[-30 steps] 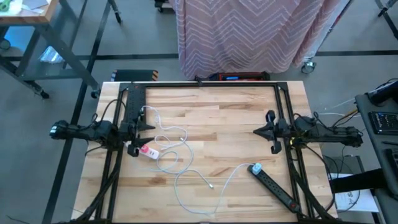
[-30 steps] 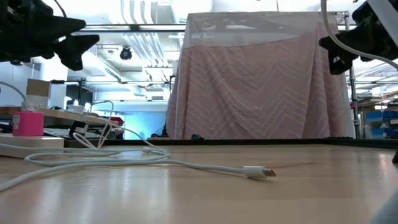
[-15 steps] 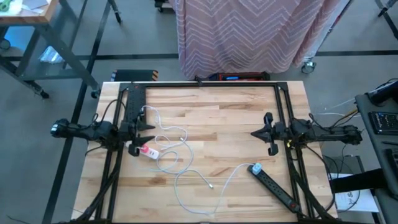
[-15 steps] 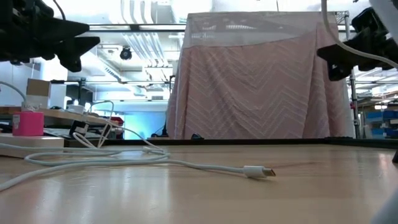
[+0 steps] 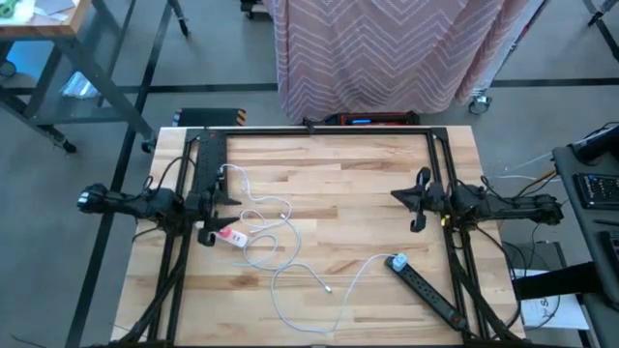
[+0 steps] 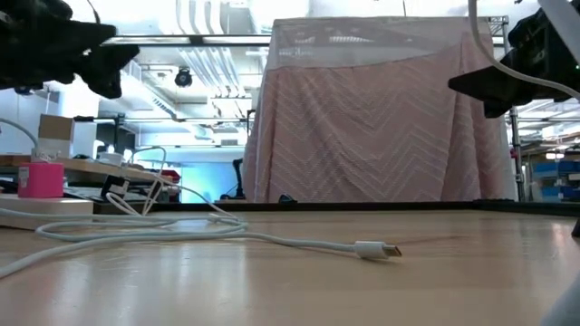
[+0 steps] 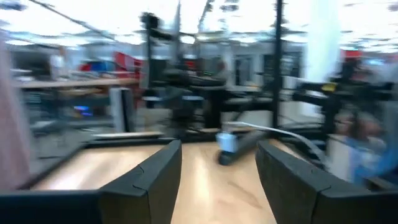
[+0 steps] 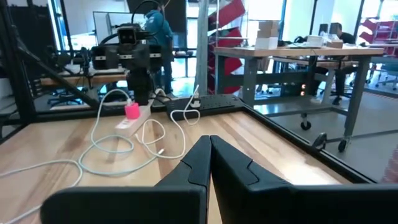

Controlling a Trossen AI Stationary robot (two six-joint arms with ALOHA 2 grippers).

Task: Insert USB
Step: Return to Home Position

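The right gripper (image 8: pixel 210 143), shut and empty, has only turned a bit, the left gripper (image 7: pixel 217 148) hangs open and empty, and the charger (image 5: pixel 397 262) looks plugged in, but the job doesn't seem done yet.

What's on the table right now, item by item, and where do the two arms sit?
table: one, light wood with a black frame, under both arms
white power strip: one, white, left side
pink adapter: one, pink, on the white power strip
black power strip: two, black, one lying diagonally, near right, the other far left
pale adapter: one, light blue-grey, on the diagonal black power strip's far end
white cable: number unclear, white, looped from the left to the middle; one plug end lies loose on the wood
left hand: open, raised at the left edge
right hand: shut, raised at the right edge
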